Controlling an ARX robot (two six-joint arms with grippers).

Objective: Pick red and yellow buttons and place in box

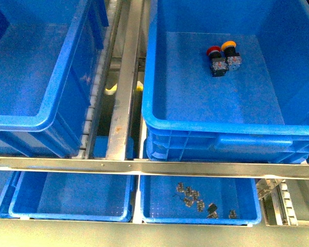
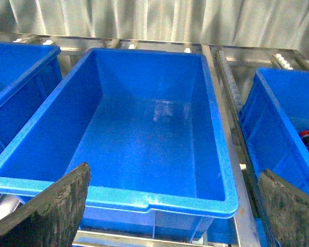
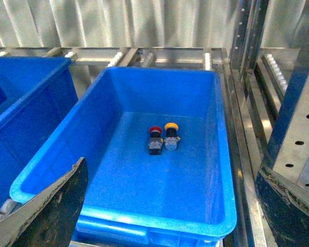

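A red button [image 1: 213,52] and a yellow button [image 1: 229,47] lie side by side on the floor of the right-hand blue box [image 1: 216,126], near its far end. In the right wrist view the red button [image 3: 155,135] and yellow button [image 3: 171,131] sit mid-floor of that box [image 3: 225,154], well beyond my right gripper [image 3: 170,216], which is open and holds nothing. My left gripper [image 2: 172,213] is open too, hanging before the near rim of a second, empty blue box [image 2: 159,200]. Neither arm shows in the front view.
The empty left box [image 1: 20,122] stands beside the right one, with a metal roller track [image 1: 124,87] between them. A steel rail [image 1: 144,167] crosses in front. Below it are shallow blue trays [image 1: 72,215]; one holds several small metal parts [image 1: 193,198].
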